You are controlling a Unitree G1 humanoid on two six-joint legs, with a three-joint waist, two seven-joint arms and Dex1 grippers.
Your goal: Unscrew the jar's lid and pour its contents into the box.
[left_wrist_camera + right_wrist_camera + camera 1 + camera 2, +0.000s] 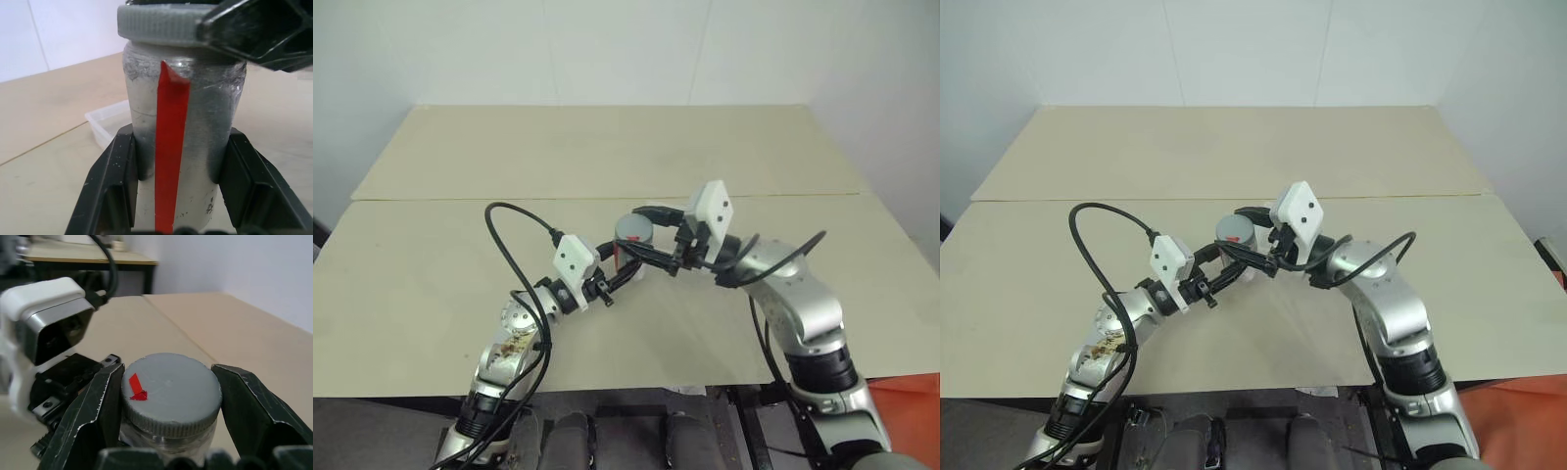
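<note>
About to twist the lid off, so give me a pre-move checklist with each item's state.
1. Left gripper clamped on jar body: ok.
2. Right gripper shut around lid rim: ok.
3. Jar upright: ok.
4. Lid on the jar: ok; how tight, cannot tell.
5. Box on the table behind the jar, ready for pouring: ok.
6. Contents inside the jar: cannot tell.
</note>
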